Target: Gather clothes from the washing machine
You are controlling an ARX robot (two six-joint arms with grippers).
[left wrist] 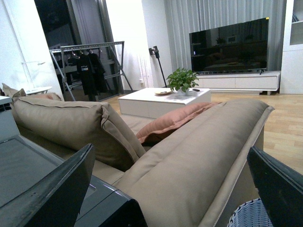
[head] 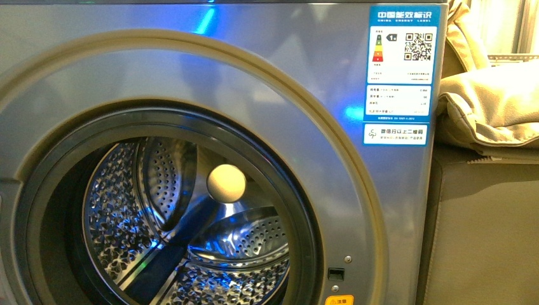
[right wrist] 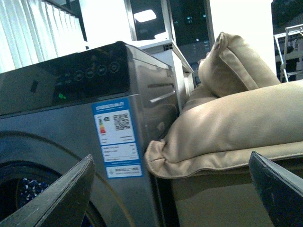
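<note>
The silver-grey washing machine (head: 305,70) fills the front view. Its round opening shows the perforated steel drum (head: 159,210), lit blue, with a pale round spot (head: 226,183) at its back. No dark navy clothes show in the drum or in any view. Neither arm shows in the front view. The right wrist view has the washing machine (right wrist: 142,142) with its black control panel (right wrist: 71,75) and blue energy label (right wrist: 117,137). My right gripper (right wrist: 173,198) is open and empty beside it. My left gripper (left wrist: 175,194) is open and empty, over a beige sofa back (left wrist: 199,156).
A beige sofa cushion (head: 489,108) lies right against the machine's right side and also shows in the right wrist view (right wrist: 227,127). A woven basket's rim (left wrist: 251,215) sits below the left gripper. Beyond are an orange cushion (left wrist: 170,123), a white table (left wrist: 161,101), a clothes rack (left wrist: 90,71).
</note>
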